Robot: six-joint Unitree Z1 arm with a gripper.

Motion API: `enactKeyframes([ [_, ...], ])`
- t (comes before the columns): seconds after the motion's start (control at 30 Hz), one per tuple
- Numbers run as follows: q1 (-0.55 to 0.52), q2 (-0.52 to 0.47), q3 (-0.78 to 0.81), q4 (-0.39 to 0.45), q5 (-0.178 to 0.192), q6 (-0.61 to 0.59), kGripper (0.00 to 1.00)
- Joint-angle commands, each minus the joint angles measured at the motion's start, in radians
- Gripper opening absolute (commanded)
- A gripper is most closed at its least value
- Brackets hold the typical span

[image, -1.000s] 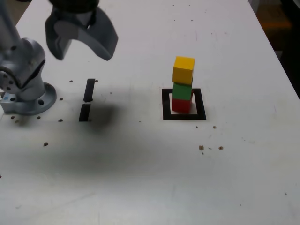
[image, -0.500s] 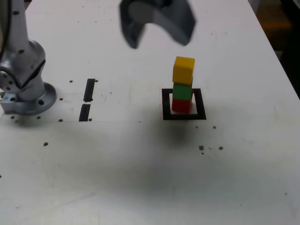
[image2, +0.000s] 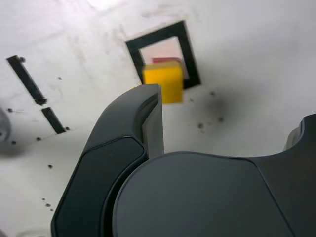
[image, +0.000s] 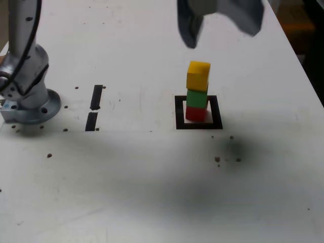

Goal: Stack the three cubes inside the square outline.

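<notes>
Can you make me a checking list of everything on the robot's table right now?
Surface: white table, scuffed, with small dark specks.
Job's things: yellow cube on green cube on red cube, stacked inside the square outline; the yellow one sits slightly askew.
Clutter: two short black tape strips.
Grippers: gripper open, empty, above the stack.
Cables: a dark cable runs along the arm.
Surroundings: arm base at the exterior view's left.
</notes>
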Motion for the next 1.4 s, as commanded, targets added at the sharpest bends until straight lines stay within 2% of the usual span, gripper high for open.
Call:
enactKeyframes([
  [0.0, 0.014, 0.011, 0.031, 0.015, -0.003, 0.001, 0.97],
  [0.4, 0.029, 0.058, 0.122, 0.024, -0.055, 0.016, 0.96],
  [0.6, 0.037, 0.085, 0.227, -0.068, -0.085, 0.015, 0.88],
  [0.77, 0.048, 0.086, 0.251, -0.096, -0.072, 0.006, 0.77],
  [0.83, 0.051, 0.085, 0.251, -0.098, -0.053, -0.002, 0.67],
  [0.9, 0.052, 0.085, 0.245, -0.099, -0.032, -0.012, 0.53],
  [0.97, 0.053, 0.086, 0.243, -0.099, -0.028, -0.019, 0.45],
  [1.23, 0.053, 0.09, 0.237, -0.108, -0.034, -0.028, 0.37],
  [1.37, 0.054, 0.079, 0.222, -0.085, -0.029, -0.031, 0.35],
])
